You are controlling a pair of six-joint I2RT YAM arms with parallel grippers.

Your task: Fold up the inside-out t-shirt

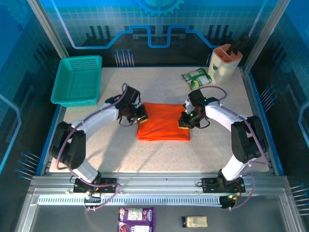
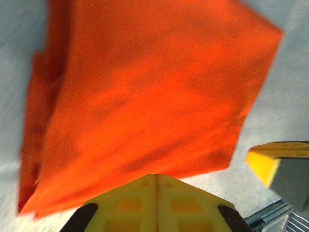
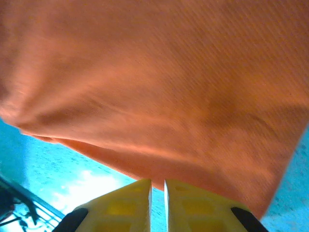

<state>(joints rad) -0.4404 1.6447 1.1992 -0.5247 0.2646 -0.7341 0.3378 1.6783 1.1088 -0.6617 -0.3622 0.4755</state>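
The left pincer is pressed together at the left edge of the inside-out t-shirt, folded mid-frame on the table; the right pincer is slightly open above its right edge. We move both pincers to the shirt's far corners next.

Bright orange t-shirt, folded into a flat rectangle, mid-table between both arms.

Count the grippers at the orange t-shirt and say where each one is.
2. The left gripper is at the left edge of the t-shirt; the right gripper is at its right edge.
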